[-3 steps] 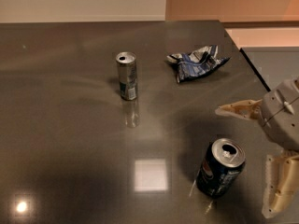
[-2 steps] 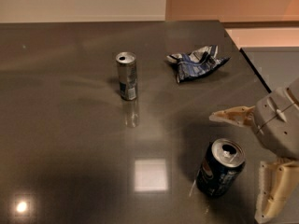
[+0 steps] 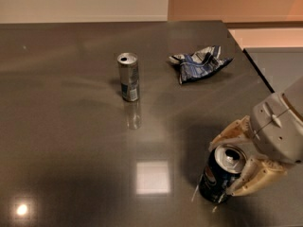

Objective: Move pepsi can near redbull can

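Note:
The pepsi can (image 3: 215, 181), dark navy with a round logo and an open silver top, stands on the dark table near the front right. My gripper (image 3: 221, 168) comes in from the right, with one cream finger (image 3: 232, 132) at the can's far side and the other (image 3: 253, 178) at its near side, closing on it. The can still rests on the table. The redbull can (image 3: 128, 77), slim and silver with blue patches, stands upright at the table's middle, well to the left and farther back.
A crumpled blue-and-white foil bag (image 3: 199, 63) lies at the back right of the table (image 3: 61, 126). The table's right edge runs diagonally just behind my gripper. A bright light reflection shows on the tabletop between the two cans.
My gripper has moved left onto the pepsi can, and its widely spread fingers have closed in on either side of it. Both cans and the bag have stayed in place.

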`<move>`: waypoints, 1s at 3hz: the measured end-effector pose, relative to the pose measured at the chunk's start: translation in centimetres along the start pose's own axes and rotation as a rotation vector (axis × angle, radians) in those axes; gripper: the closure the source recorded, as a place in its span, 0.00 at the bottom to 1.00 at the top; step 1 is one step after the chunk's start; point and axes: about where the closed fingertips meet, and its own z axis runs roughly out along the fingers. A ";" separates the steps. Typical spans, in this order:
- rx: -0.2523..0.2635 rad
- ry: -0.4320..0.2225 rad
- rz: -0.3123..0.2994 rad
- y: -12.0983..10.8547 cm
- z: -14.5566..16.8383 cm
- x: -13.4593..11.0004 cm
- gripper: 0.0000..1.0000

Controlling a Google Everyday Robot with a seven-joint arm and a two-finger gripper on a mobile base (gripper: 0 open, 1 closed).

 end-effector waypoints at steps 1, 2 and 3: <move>0.015 -0.006 0.014 -1.1 -0.5 -0.8 0.97; 0.045 -0.008 0.035 -2.9 -1.7 -2.0 1.00; 0.078 -0.013 0.057 -5.9 -2.6 -3.5 1.00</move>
